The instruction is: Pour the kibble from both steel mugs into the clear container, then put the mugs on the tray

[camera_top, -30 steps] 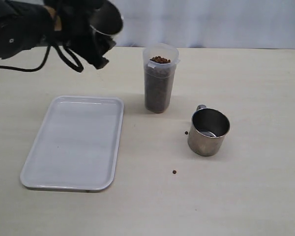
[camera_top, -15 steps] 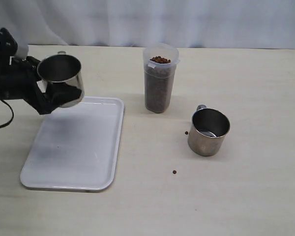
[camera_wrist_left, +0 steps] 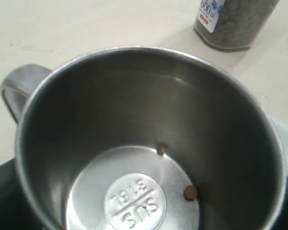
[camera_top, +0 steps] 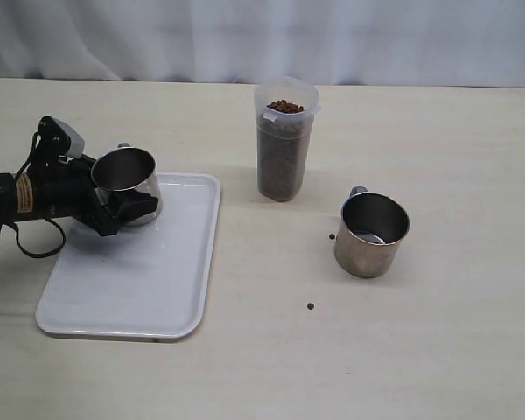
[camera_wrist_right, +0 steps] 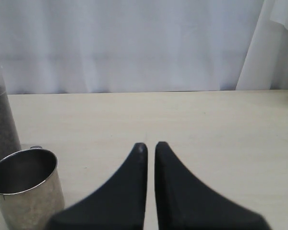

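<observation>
Pours look done, clear container (camera_top: 284, 166) full of kibble (camera_top: 284, 107): left fingers (camera_top: 133, 208) spread wide, gripping one steel mug (camera_top: 127, 178) at the tray (camera_top: 157, 289) corner, right fingers (camera_wrist_right: 140, 160) closed and empty, second mug (camera_top: 372, 236) on the tabletop (camera_top: 437, 332) not yet trayed.

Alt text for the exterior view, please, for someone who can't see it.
The left arm's black tool grips a shiny steel mug at the far end of a flat white tray. To the right stand a tall clear container full of brown kibble and a second steel mug, with two stray pellets nearby.
</observation>
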Controlling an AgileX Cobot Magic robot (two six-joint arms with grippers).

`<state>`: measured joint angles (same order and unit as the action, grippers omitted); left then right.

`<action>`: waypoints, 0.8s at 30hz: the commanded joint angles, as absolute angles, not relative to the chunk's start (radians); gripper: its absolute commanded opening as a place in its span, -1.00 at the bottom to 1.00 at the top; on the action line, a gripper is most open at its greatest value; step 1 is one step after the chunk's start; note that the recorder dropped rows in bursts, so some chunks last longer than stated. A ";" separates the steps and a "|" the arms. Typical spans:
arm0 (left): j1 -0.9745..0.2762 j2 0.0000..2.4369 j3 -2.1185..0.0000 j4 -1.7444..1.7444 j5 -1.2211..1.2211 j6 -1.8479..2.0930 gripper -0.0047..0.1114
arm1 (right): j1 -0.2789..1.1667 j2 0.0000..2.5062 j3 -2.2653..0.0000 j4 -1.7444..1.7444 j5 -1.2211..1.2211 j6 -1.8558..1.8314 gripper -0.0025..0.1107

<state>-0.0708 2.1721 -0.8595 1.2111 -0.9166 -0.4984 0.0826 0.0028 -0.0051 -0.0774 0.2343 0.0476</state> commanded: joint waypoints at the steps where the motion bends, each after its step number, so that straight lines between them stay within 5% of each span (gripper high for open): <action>1: -0.071 2.180 -0.864 1.218 -0.911 -0.493 0.20 | 0.085 0.000 0.000 -0.090 0.237 0.046 -0.88; 8: -0.071 2.150 -0.864 1.247 -0.911 -0.498 0.64 | 0.085 0.000 0.000 -0.090 0.237 0.046 -0.88; 24: -0.069 2.022 -0.864 1.299 -0.927 -0.553 0.64 | 0.085 0.000 0.000 -0.090 0.237 0.046 -0.88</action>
<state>-0.0708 2.0497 -0.8595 1.2966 -0.9076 -0.5249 0.0826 0.0028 -0.0051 -0.0774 0.2343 0.0476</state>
